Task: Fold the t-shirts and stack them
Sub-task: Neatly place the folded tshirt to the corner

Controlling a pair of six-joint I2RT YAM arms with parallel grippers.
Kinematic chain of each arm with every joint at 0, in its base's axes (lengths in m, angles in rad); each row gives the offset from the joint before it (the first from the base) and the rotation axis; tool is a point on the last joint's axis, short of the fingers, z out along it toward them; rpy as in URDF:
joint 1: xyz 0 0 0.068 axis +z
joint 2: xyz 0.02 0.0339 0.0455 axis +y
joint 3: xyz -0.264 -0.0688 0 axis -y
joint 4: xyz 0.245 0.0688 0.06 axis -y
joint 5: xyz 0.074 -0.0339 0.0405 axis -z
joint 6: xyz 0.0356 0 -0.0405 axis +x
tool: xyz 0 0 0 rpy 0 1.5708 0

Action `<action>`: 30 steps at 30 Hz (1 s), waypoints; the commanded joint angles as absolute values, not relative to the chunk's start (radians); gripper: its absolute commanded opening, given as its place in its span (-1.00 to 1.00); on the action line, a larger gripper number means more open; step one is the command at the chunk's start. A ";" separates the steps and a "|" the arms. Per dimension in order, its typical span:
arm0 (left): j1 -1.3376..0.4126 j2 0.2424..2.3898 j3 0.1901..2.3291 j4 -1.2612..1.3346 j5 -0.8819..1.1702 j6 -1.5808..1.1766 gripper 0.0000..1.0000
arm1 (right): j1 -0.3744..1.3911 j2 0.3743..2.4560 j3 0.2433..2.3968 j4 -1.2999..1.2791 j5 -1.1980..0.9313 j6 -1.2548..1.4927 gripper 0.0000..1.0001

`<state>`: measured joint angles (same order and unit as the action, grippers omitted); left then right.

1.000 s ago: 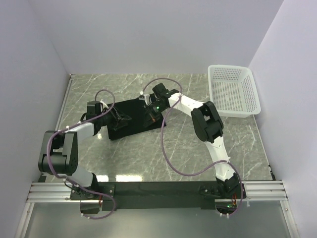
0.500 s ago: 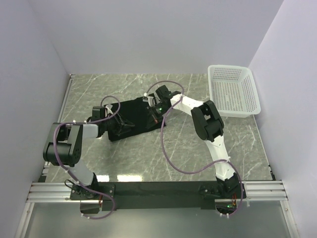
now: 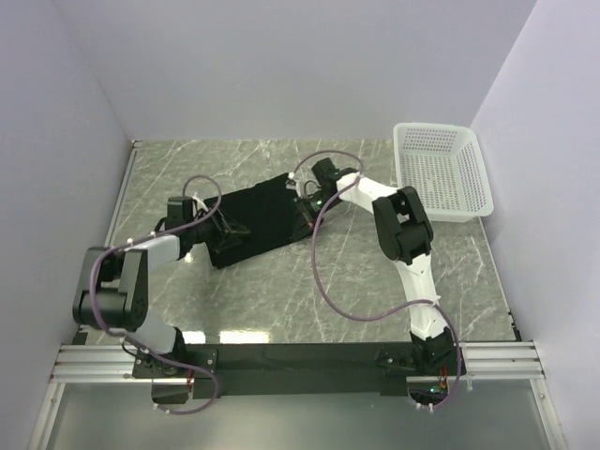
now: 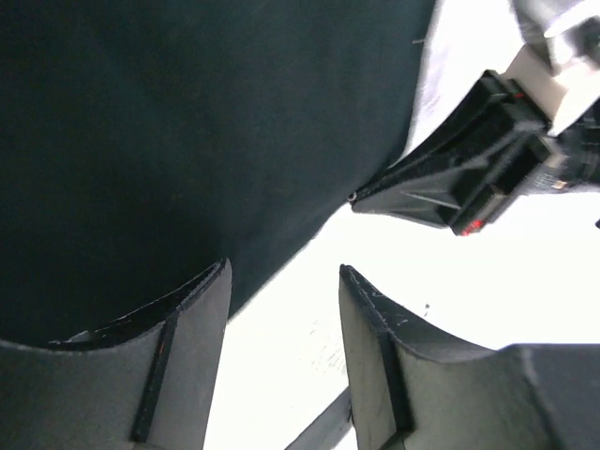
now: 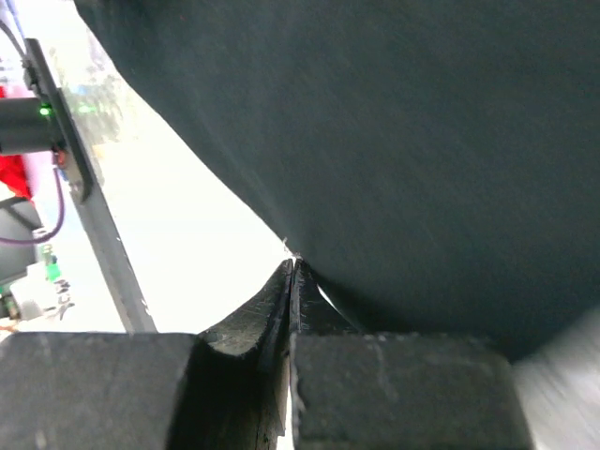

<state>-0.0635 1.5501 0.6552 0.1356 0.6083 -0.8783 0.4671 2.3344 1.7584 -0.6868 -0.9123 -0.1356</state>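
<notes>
The black t-shirt (image 3: 258, 217) lies partly folded on the marble table, stretched between my two grippers. No logo shows. My left gripper (image 3: 228, 228) is open at the shirt's near-left end. In the left wrist view its jaws (image 4: 284, 272) stand apart over bare table, with the cloth (image 4: 187, 141) beside the left finger (image 4: 178, 356). My right gripper (image 3: 302, 200) is at the shirt's near-right corner. In the right wrist view it (image 5: 292, 262) is shut, pinching the cloth's edge (image 5: 422, 141).
A white perforated basket (image 3: 436, 173) stands at the far right against the wall. Grey walls close the table on the left, back and right. The right gripper's body (image 4: 469, 183) shows in the left wrist view, close beyond the shirt's edge.
My right gripper has moved to the right with the shirt's edge, so the cloth is drawn out longer. The left gripper has shifted only slightly at the shirt's left end.
</notes>
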 commanded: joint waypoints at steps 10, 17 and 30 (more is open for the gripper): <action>-0.037 1.285 0.602 0.096 0.652 -0.856 0.18 | 0.388 2.209 1.807 -0.819 -0.917 -0.295 -1.00; -0.037 1.367 0.497 0.259 0.696 -0.894 0.18 | 0.402 2.312 1.913 -0.764 -0.870 -0.180 -1.00; -0.002 1.433 0.414 0.187 0.558 -0.848 0.11 | 0.387 2.371 1.928 -0.706 -0.611 -0.063 -1.00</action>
<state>-0.0143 1.4532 0.4530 0.1825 0.6037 -0.8764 0.3977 2.3550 1.8965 -0.7288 -0.7094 -0.1020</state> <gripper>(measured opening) 0.556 0.005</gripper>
